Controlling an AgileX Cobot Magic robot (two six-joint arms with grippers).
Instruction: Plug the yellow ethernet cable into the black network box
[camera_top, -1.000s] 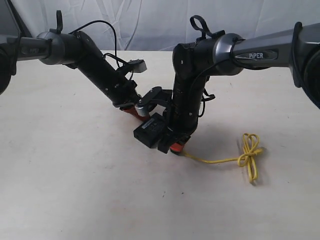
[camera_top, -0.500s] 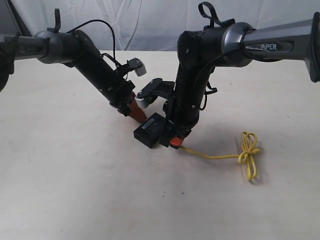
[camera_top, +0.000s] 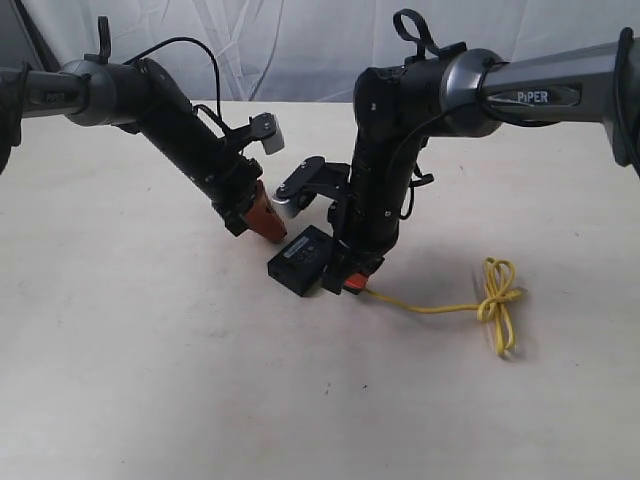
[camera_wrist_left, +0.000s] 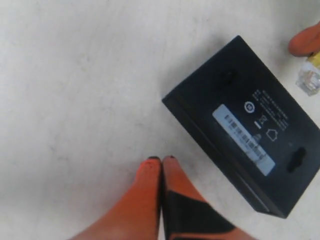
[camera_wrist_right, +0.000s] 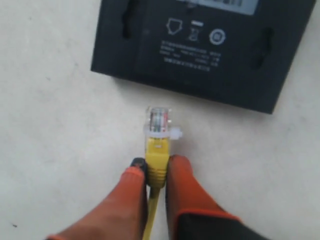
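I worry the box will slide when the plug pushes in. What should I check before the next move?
1. Grip on plug: ok; right gripper shut on the yellow ethernet cable just behind its clear plug.
2. Plug aimed at black network box: ok, gap between them.
3. Port on the facing side: cannot tell.
4. Box braced: not ok; left gripper shut, beside it, not touching.
5. Cable slack: ok; loose up to the knot.
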